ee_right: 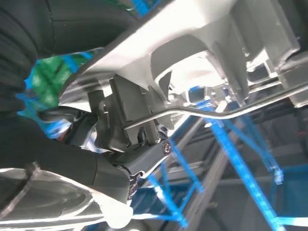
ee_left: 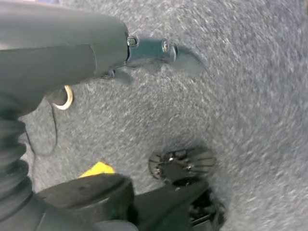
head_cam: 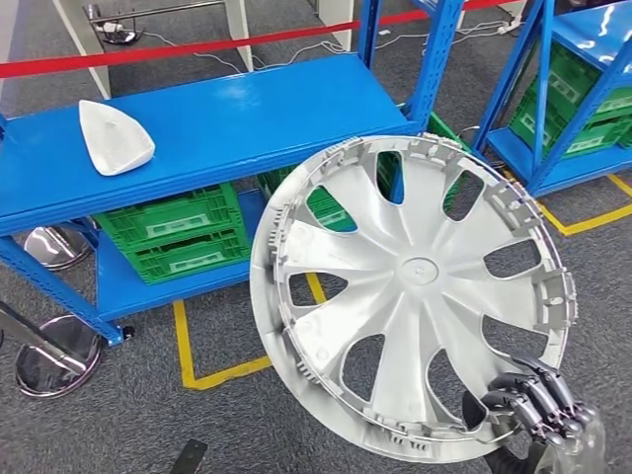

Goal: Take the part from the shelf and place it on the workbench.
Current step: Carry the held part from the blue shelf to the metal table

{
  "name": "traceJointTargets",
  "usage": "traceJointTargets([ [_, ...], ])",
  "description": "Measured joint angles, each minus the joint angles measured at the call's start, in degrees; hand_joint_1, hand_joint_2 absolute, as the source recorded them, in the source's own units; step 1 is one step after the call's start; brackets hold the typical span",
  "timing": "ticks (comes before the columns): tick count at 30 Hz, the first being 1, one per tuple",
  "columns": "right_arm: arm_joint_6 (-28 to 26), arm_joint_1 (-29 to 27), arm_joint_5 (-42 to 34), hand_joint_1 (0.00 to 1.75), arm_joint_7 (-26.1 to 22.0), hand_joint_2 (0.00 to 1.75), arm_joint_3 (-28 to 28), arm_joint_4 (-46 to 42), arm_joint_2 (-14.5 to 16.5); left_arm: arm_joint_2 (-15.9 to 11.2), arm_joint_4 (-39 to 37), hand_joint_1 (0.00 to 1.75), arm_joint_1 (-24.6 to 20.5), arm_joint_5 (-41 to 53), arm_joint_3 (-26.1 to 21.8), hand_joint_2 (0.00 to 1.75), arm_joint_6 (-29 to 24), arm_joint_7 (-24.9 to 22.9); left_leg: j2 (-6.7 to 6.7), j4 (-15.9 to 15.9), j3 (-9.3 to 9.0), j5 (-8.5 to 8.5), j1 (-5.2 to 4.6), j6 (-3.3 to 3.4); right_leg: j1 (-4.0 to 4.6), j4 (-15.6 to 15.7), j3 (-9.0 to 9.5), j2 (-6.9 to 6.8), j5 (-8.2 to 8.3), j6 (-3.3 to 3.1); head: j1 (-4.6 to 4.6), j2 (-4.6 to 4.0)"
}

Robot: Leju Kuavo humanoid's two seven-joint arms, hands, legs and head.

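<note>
While it hangs tilted in the air over the grey carpet floor [head_cam: 112,425], the large round silver plastic wheel cover [head_cam: 414,286] is gripped at its lower rim by the right hand [head_cam: 538,403], dark fingers [head_cam: 521,390] curled over the edge. Its upper rim overlaps the front corner of the long blue metal shelf [head_cam: 223,123], where a white curved plastic shell [head_cam: 114,136] lies well apart. Green plastic crates [head_cam: 175,237] sit on the tier below. Yellow floor tape [head_cam: 183,346] runs beneath. Up close, the right wrist view shows the cover's ribbed underside [ee_right: 203,43] and wire ring [ee_right: 218,113] against the thumb. The left hand [ee_left: 109,48] hangs over carpet holding nothing; how far its fingers spread I cannot tell.
</note>
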State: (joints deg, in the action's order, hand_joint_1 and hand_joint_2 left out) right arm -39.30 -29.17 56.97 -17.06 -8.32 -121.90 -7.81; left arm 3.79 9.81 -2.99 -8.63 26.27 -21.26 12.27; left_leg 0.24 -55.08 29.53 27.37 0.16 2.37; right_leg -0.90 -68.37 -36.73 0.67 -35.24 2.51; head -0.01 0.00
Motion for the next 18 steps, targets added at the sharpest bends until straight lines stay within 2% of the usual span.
traceJointTargets([
  [1,0.0,-0.03,-0.04,1.75,0.01,1.75,0.01,0.0,0.01,0.01,0.0,0.0,0.1,0.0,0.01,1.75,0.02,-0.02,0.78,-0.04,0.02,0.03,0.01,-0.02,-0.16,-2.59,-1.34,-0.19,-0.49,0.31,-0.01,0.0],
  [2,0.0,-0.04,-0.07,1.75,0.01,1.75,0.02,0.0,0.02,0.02,0.0,0.0,0.16,0.0,0.02,1.75,0.02,-0.02,1.57,-0.11,0.02,0.09,0.04,-0.1,-0.34,-3.18,-1.71,-0.37,0.06,0.61,-0.02,0.0],
  [3,0.0,-0.05,-0.1,1.75,0.01,1.75,0.02,0.0,0.03,0.04,0.0,0.0,0.13,0.0,0.03,1.75,0.01,-0.04,2.28,-0.24,0.01,0.18,0.09,-0.24,-0.52,-1.46,-0.91,-0.7,1.59,0.86,0.0,0.0],
  [4,0.0,-0.06,-0.11,1.75,0.01,1.75,0.03,0.0,0.03,0.07,0.0,0.0,0.07,0.0,0.03,1.75,0.0,-0.08,2.9,-0.46,0.01,0.33,0.17,-0.47,-0.69,2.1,0.93,-1.36,3.68,1.06,-0.01,0.0],
  [5,0.0,-0.03,-0.09,1.75,0.01,1.75,0.03,0.01,0.04,0.05,0.0,0.0,0.02,0.01,0.03,1.75,0.0,-0.18,3.45,-0.75,0.03,0.54,0.2,-0.79,-0.68,5.98,2.93,-2.52,5.05,1.16,0.02,0.0],
  [6,0.0,-0.02,0.07,1.75,0.0,1.75,0.04,0.01,0.06,0.03,0.0,0.0,-0.01,0.03,0.04,1.75,0.02,-0.36,3.93,-1.16,0.07,0.82,0.12,-1.19,-0.63,9.04,4.57,-3.34,5.99,0.96,0.02,0.0],
  [7,0.0,-0.04,0.42,1.75,-0.03,1.75,0.06,-0.01,0.19,-0.01,0.0,0.0,-0.01,0.1,0.05,1.75,0.05,-0.6,4.35,-1.5,0.11,1.02,0.0,-1.58,-0.52,10.8,5.51,-3.83,6.31,0.56,0.0,0.0],
  [8,0.0,-0.14,1.02,1.75,-0.1,1.75,0.2,-0.03,0.43,-0.08,0.0,0.0,-0.01,0.19,0.09,1.75,0.1,-0.91,4.74,-1.73,0.13,1.12,-0.13,-1.94,-0.34,11.2,5.69,-3.87,6.1,0.06,-0.01,0.0],
  [10,0.0,-0.66,2.62,1.75,-0.66,1.75,0.85,-0.16,1.4,-0.14,0.0,0.0,-0.02,0.35,0.25,1.75,0.3,-1.16,5.29,-1.93,0.14,1.22,-0.08,-2.53,-0.31,11.02,5.35,-2.75,6.44,-0.87,-0.03,0.0],
  [11,0.0,-1.02,3.37,1.75,-1.19,1.75,1.35,-0.33,2.04,-0.19,0.0,0.0,-0.02,0.37,0.33,1.75,0.4,-1.01,4.7,-2.31,0.25,1.7,0.06,-2.86,-0.34,11.0,5.2,-2.31,6.59,-1.19,-0.03,0.0],
  [12,0.0,-1.36,4.0,1.75,-1.79,1.75,1.91,-0.58,2.74,-0.22,0.0,0.0,-0.01,0.38,0.4,1.75,0.48,-0.72,3.64,-3.6,0.73,2.87,0.18,-3.14,-0.4,11.04,5.04,-1.85,6.77,-1.52,-0.04,0.0],
  [14,0.0,-1.89,4.79,1.75,-2.7,1.75,2.92,-1.2,4.03,-0.27,0.0,0.0,0.08,0.37,0.45,1.75,0.73,-0.26,1.09,-9.69,3.13,6.86,0.3,-3.44,-0.38,11.05,4.68,-0.81,7.13,-2.1,-0.08,0.0],
  [15,0.0,-2.09,5.0,1.75,-2.9,1.75,3.39,-1.52,4.59,-0.27,0.0,0.0,0.17,0.37,0.47,1.75,0.94,-0.14,0.51,-13.72,4.77,8.86,0.3,-3.38,-0.26,11.04,4.47,-0.19,7.27,-2.31,-0.07,0.0],
  [16,0.0,-2.31,5.09,1.75,-3.03,1.75,3.81,-1.84,5.11,-0.26,0.0,0.0,0.27,0.37,0.49,1.75,1.19,-0.02,0.29,-16.95,6.07,10.05,0.29,-3.27,-0.13,11.03,4.28,0.5,7.39,-2.47,-0.05,0.0],
  [17,0.0,-2.57,5.13,1.75,-3.13,1.75,4.26,-2.18,5.61,-0.26,0.0,0.0,0.34,0.37,0.51,1.75,1.4,0.13,0.2,-18.5,6.65,10.16,0.27,-3.08,0.01,11.02,4.16,1.23,7.5,-2.58,-0.05,0.0],
  [18,0.0,-2.84,5.15,1.75,-3.27,1.75,4.74,-2.49,6.13,-0.26,0.0,0.0,0.37,0.38,0.53,1.75,1.55,0.29,0.05,-17.8,6.23,9.1,0.25,-2.8,0.14,11.01,4.09,2.03,7.61,-2.63,-0.05,0.0],
])
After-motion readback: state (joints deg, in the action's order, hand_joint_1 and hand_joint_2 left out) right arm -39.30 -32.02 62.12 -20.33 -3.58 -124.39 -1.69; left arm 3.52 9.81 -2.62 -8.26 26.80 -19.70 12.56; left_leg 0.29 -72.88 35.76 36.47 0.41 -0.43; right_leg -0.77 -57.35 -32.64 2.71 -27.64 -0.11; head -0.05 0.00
